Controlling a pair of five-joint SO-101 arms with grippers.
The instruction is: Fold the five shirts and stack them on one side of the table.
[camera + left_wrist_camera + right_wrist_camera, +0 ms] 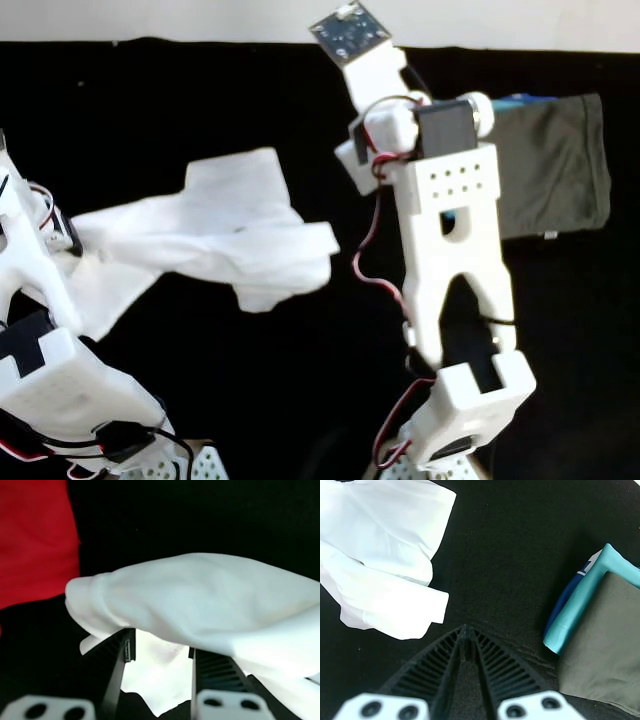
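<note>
The left gripper (pixel 161 650) sits nearest, jaws part open at the white shirt (pixel 230 235), which drapes over them, seemingly to be lifted off the black table (pixel 200 380) for spreading. That arm stays low at the left edge; the right arm reaches forward, its gripper (pixel 465 632) closed and empty. It sits between the shirt and the folded stack (pixel 550 165), parked far right, likely as finished work.
</note>
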